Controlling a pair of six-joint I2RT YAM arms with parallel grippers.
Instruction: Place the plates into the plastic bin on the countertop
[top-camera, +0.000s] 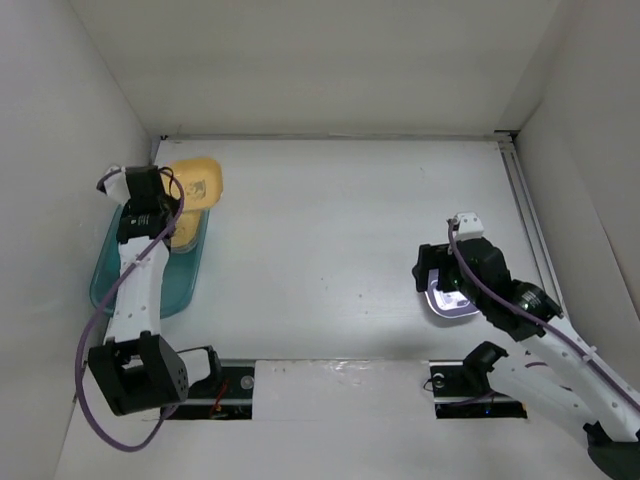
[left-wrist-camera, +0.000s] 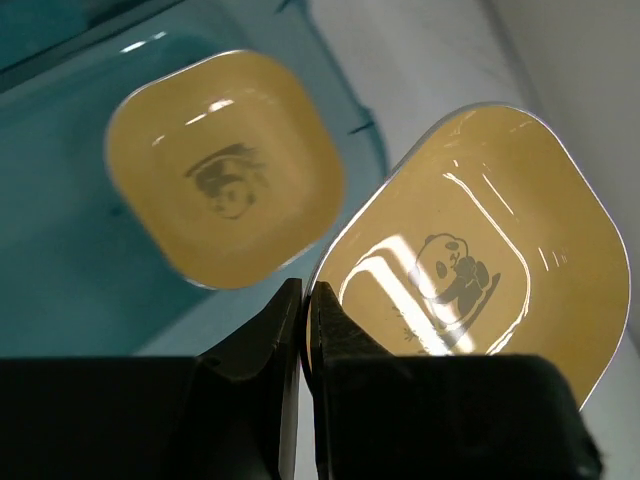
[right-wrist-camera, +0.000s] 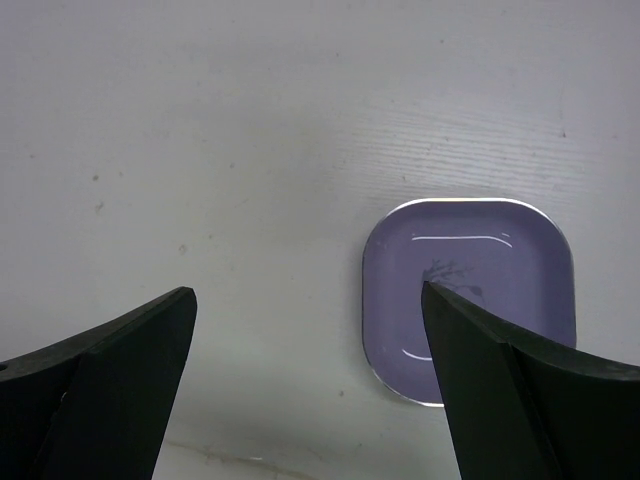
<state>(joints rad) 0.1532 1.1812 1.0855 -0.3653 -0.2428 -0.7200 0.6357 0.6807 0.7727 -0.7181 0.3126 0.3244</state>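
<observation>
Yellow plate (left-wrist-camera: 545, 230) (rim-pinched) in left pincer (left-wrist-camera: 305, 292)

Left gripper (left-wrist-camera: 305, 292) pinched tight, arm outstretched; right gripper (right-wrist-camera: 308, 292) spread wide.

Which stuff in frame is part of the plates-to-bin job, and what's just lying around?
Job:
- yellow plate in left claw
- second yellow plate in the plastic bin
- purple plate on the countertop, under the open right claw

Not job:
- purple arm cables
- rail by the right wall
</observation>
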